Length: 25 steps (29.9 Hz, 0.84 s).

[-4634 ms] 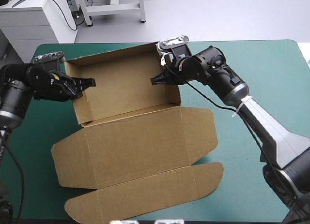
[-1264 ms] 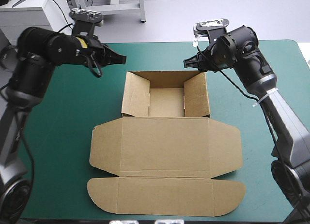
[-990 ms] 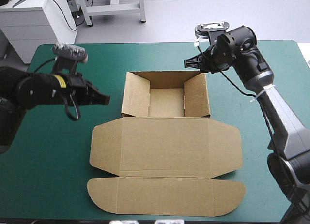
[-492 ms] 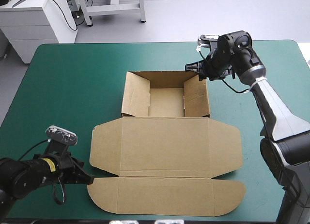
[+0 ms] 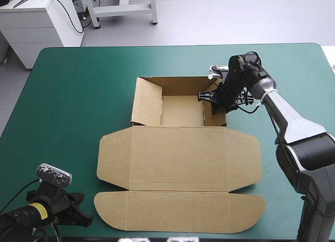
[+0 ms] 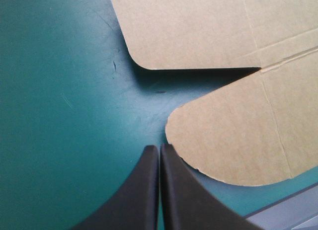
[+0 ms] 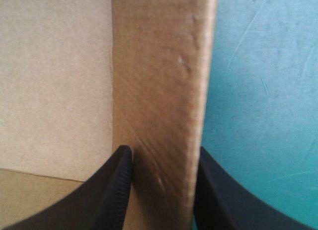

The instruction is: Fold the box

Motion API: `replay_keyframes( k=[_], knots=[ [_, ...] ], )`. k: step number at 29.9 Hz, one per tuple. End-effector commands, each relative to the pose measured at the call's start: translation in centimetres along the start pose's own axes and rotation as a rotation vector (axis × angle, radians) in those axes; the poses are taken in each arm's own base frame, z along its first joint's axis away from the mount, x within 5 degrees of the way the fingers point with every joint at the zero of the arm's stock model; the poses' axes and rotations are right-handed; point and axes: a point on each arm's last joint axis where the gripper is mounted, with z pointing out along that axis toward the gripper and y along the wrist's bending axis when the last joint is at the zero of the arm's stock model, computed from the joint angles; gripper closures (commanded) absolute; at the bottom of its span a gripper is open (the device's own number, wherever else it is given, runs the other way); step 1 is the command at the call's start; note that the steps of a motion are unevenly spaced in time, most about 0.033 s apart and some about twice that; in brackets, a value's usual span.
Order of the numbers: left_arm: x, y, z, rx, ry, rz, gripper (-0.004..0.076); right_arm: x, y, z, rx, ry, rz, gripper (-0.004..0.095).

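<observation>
Now right fingers point(image 7: 107, 195) stand open around the box point(image 5: 178, 158) wall; left fingers point(image 6: 139, 200) pressed together beside its flap edge.

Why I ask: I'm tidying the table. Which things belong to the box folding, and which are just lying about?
For the job: box; right gripper, open astride its right wall; left gripper, shut beside the lid flap.
Lying about: only the table cover.
</observation>
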Motion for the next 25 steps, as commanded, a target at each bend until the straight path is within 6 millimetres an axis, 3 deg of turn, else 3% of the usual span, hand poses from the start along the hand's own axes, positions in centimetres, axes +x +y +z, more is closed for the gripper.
replay_keyframes(
  k=[1, 4, 9, 16, 20, 25],
  knots=[
    [-0.5, -0.2, -0.6, 0.018, -0.031, -0.003, 0.0732, 0.0, 0.1, -1.5, -0.026, -0.020, -0.010, 0.0572],
    [-0.3, -0.2, -0.3, 0.017, -0.016, -0.004, 0.0732, -0.1, 0.1, -1.2, -0.022, -0.014, -0.037, 0.0652],
    [0.5, 0.0, 1.1, 0.014, -0.005, -0.010, 0.0732, -0.1, 0.0, -1.2, -0.006, -0.018, -0.037, 0.0923],
    [0.9, 0.0, 1.4, 0.011, 0.030, -0.009, 0.0732, -0.9, -1.5, -2.0, 0.032, -0.062, 0.012, 0.0928],
    [0.9, 0.0, 1.4, 0.011, 0.030, -0.009, 0.0732, -2.0, -4.7, -4.7, 0.052, -0.143, 0.084, 0.0928],
    [0.9, 0.0, 1.4, 0.015, 0.030, -0.011, 0.0732, -2.0, -11.3, -8.4, 0.171, -0.233, 0.181, 0.0928]
  ],
)
